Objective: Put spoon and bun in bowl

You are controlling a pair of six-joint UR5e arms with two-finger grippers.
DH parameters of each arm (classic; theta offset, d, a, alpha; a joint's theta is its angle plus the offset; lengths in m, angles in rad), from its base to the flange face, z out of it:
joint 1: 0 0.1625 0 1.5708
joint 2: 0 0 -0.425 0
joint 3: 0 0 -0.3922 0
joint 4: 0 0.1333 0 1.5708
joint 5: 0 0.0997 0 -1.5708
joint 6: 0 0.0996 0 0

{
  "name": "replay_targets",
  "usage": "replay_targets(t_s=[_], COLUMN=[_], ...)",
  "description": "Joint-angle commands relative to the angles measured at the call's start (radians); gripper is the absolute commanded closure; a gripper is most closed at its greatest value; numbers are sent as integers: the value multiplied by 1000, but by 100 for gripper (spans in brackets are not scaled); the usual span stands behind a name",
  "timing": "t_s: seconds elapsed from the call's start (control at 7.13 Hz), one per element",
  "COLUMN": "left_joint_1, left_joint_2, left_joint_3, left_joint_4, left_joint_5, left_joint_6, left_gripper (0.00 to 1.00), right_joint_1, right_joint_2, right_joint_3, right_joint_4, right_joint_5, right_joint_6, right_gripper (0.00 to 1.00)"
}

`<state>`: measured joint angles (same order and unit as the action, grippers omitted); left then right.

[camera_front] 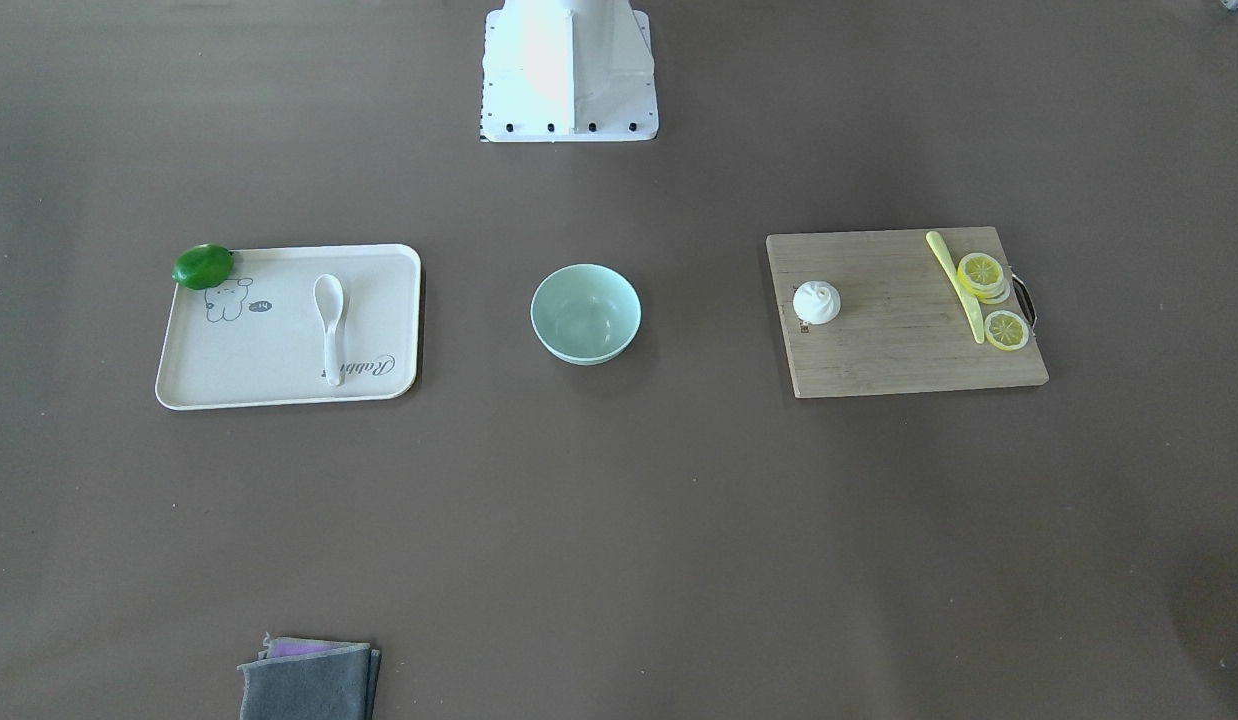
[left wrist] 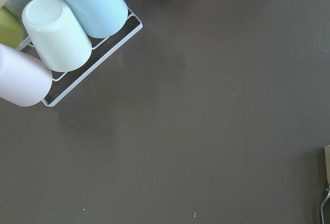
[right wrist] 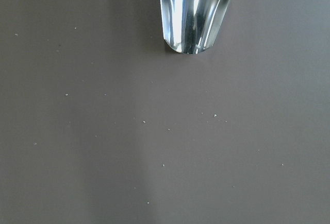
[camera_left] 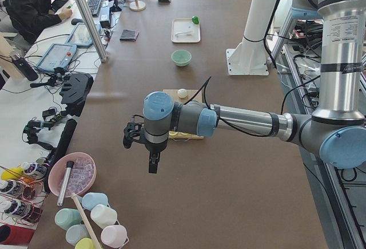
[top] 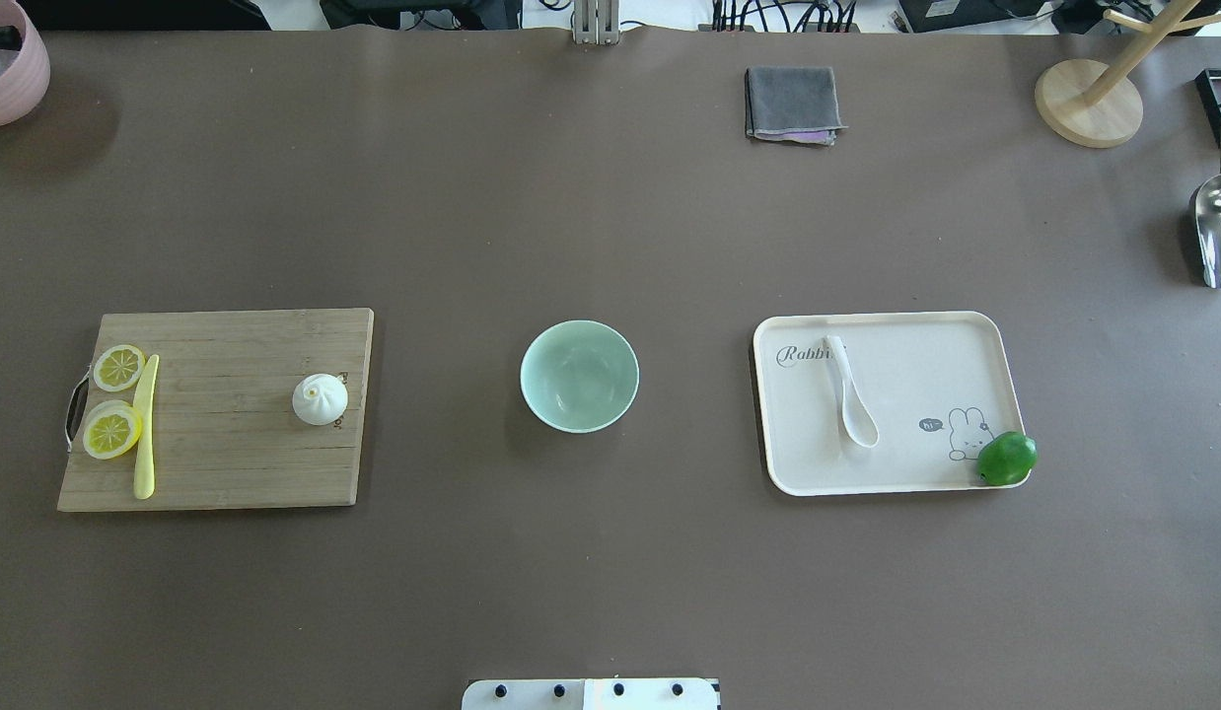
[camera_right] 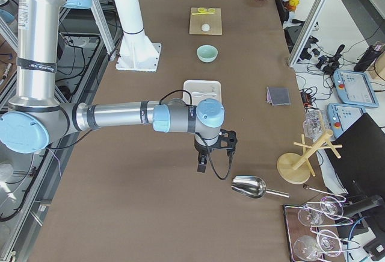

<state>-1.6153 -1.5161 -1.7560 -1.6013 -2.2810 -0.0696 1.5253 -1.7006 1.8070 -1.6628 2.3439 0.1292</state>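
Observation:
The pale mint-green bowl [camera_front: 585,312] [top: 579,375] stands empty at the table's middle. The white soup spoon [camera_front: 330,318] [top: 852,394] lies on a cream tray [camera_front: 269,350] [top: 926,365]. The white swirled bun [camera_front: 816,302] [top: 320,399] sits on a wooden cutting board [camera_front: 899,340] [top: 236,463]. My left gripper [camera_left: 153,163] hangs over the table end beyond the board, far from the bun. My right gripper [camera_right: 202,165] hangs past the tray, near a metal scoop. Both show only in the side views, so I cannot tell whether they are open or shut.
A green lime [top: 1006,459] sits on the tray's corner. A pale-yellow knife [top: 145,434] and lemon slices [top: 112,431] lie on the board. A folded grey cloth [top: 792,103], a metal scoop [top: 1217,227], a wooden rack [top: 1089,99], a pink bowl [top: 4,69] and cups [left wrist: 56,33] stand at the table's edges.

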Motion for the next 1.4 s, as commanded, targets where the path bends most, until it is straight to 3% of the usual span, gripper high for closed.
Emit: replay_targets(t_s=[0.0, 0.98, 1.12, 1.26], left_joint_1=[0, 0, 6, 84], left_joint_2=[2, -1, -6, -31], left_joint_3=[3, -2, -44, -60], left_joint_4=[1, -2, -5, -44], left_joint_5=[0, 0, -9, -11], left_joint_6=[-1, 2, -6, -10], left_gripper=[2, 2, 2, 2], right_joint_1=[1, 1, -1, -1], right_joint_2=[-2, -4, -1, 24], right_joint_3=[-3, 2, 15, 28], right_joint_4=[0, 0, 2, 3], right_joint_5=[0, 3, 24, 76], right_joint_6=[0, 10, 3, 6], right_gripper=[0, 0, 0, 0])
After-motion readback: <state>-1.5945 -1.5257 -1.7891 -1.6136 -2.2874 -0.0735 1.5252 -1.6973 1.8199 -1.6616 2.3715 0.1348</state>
